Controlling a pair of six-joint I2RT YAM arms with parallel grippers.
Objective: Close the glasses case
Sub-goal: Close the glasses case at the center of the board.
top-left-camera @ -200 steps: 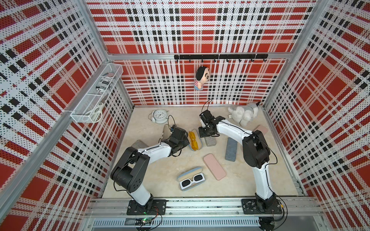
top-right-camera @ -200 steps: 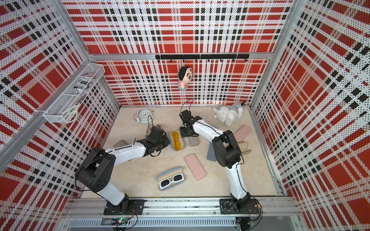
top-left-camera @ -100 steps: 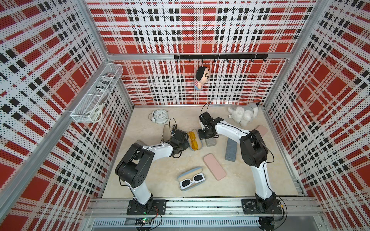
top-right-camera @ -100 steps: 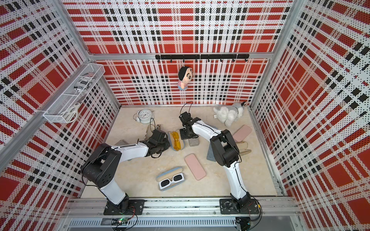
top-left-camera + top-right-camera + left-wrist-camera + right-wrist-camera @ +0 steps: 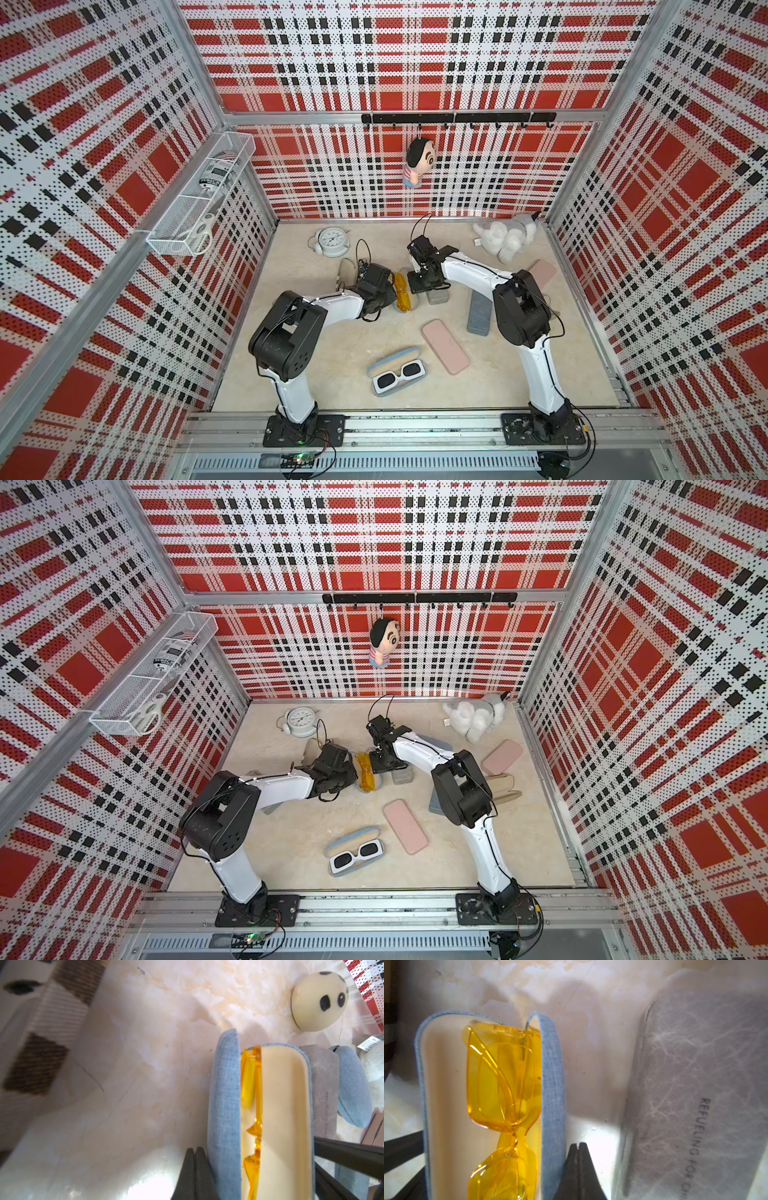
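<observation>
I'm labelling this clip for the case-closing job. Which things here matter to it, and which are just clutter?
In the job:
- blue case, partly open
- yellow glasses inside it
- left gripper and right gripper, both shut, one at either side of the case

Lying about:
- grey case
- pink case
- white sunglasses
- clock
- plush toy
- hanging doll

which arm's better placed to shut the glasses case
Left, probably: the shut left end effector sits against the upright shell of the glasses case; the right end effector stands beside the opposite edge.
</observation>
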